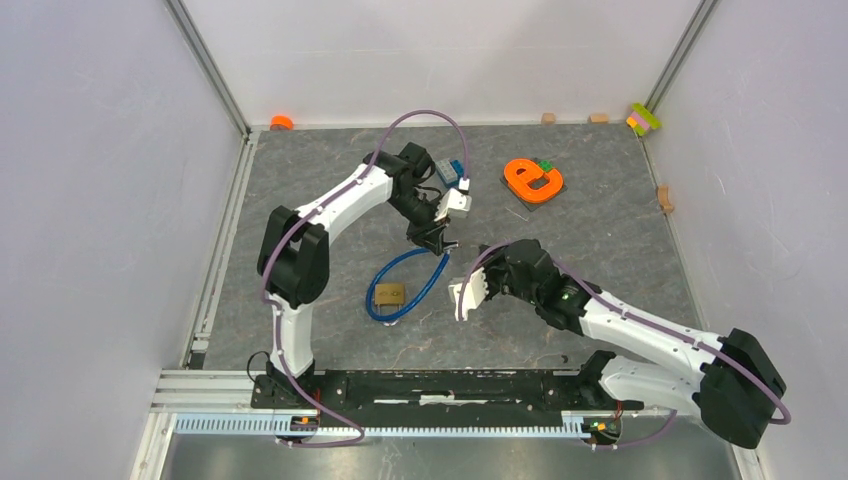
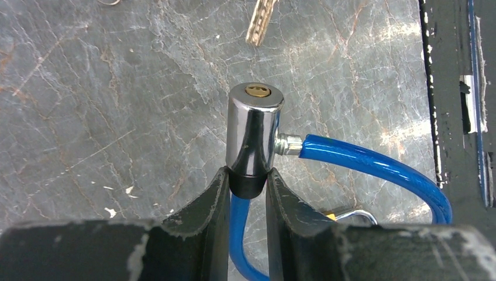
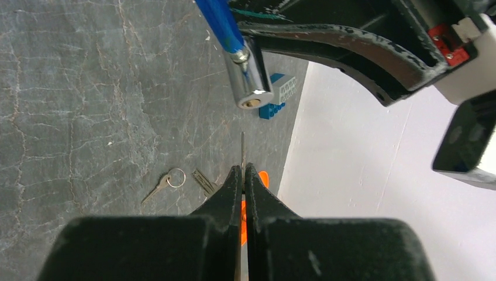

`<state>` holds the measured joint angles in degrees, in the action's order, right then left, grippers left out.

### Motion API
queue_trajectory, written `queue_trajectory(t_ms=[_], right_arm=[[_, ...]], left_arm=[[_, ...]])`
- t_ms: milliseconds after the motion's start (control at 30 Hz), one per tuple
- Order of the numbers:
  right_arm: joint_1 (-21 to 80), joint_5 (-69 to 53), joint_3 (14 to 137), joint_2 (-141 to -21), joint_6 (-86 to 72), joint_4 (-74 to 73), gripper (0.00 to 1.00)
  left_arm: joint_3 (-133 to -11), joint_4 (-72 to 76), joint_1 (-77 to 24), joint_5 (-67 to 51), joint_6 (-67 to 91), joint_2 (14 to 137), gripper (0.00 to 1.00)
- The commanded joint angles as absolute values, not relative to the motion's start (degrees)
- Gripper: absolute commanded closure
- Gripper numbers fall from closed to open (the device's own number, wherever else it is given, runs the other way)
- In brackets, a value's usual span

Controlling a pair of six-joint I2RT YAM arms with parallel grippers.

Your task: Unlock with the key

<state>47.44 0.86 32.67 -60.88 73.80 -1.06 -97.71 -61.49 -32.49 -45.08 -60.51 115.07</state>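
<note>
My left gripper (image 2: 246, 173) is partly closed, pinching the black base of the chrome lock cylinder (image 2: 252, 132) on the blue plastic-coated cable (image 2: 362, 161). The cylinder's brass keyhole (image 2: 257, 90) points out towards the other arm. My right gripper (image 3: 244, 170) is fully shut on the thin metal key (image 3: 243, 149), which I see edge-on from the right wrist and flat side on from the left, just short of the cylinder and lower than the keyhole. The main risk, I think, is misalignment: if the blade arrives off-centre or rolled the wrong way, it will strike the chrome face and skid. The left grip covers only the base, so a push there could tip the cylinder between the fingers, or the stiff cable could twist it. The key sits in a narrow pinch, so it could also pivot or slip when I turn it.
</note>
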Motion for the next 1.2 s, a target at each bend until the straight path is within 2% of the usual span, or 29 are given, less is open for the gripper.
queue_trajectory(t_ms=[0,233,467,867,1167], right_arm=[[48.0,2.8,34.3,-60.2,75.1,2.5,1.00],[48.3,10.5,30.0,-59.3,75.4,7.2,1.00],[48.3,17.0,37.8,-62.5,73.5,0.8,1.00],[47.7,19.8,46.2,-64.4,78.8,-13.6,1.00],[47.7,21.3,47.4,-63.4,83.4,-12.5,1.00]], left_arm=[[-97.8,-64.6,-33.0,-47.2,-56.0,115.9,0.98],[-92.3,-56.8,-33.1,-39.0,-51.1,110.3,0.98],[-89.8,-51.9,-33.1,-30.2,-49.0,103.9,0.98],[-93.9,-54.6,-33.0,-30.9,-49.5,105.6,0.98],[-96.6,-56.5,-33.0,-36.0,-51.1,105.0,0.98]])
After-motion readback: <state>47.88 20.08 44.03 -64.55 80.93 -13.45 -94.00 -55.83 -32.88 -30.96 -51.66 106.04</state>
